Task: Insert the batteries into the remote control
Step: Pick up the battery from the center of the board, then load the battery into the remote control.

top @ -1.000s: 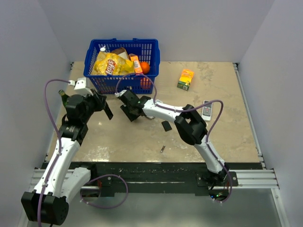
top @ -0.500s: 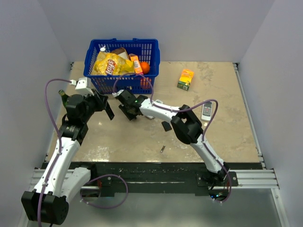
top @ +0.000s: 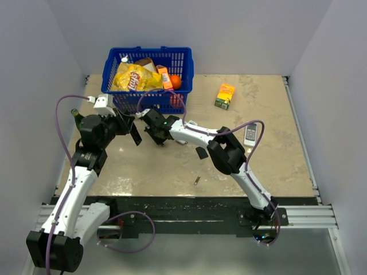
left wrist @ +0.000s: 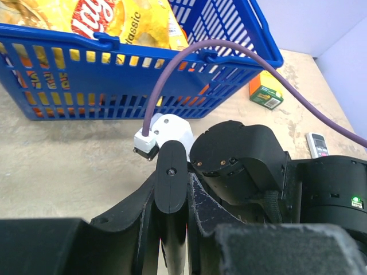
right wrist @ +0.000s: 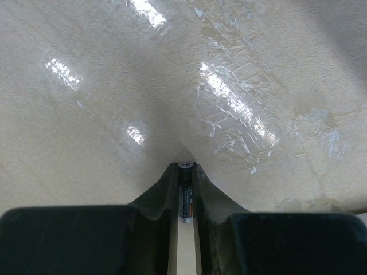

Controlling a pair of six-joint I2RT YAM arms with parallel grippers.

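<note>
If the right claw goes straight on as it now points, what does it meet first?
Probably the bare table; its wrist view shows nothing else beyond the battery it grips. Depth is unclear.

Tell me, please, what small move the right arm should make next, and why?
Probably ease the right gripper toward the remote in the left gripper, tilting to line up: it is shut on a battery, and the two grippers sit close but apart.

Juice carton (top: 225,95) sits right of the basket (top: 123,98).

Left tool (left wrist: 172,220) and right tool (right wrist: 184,182) both clamped, nearly meeting
</note>
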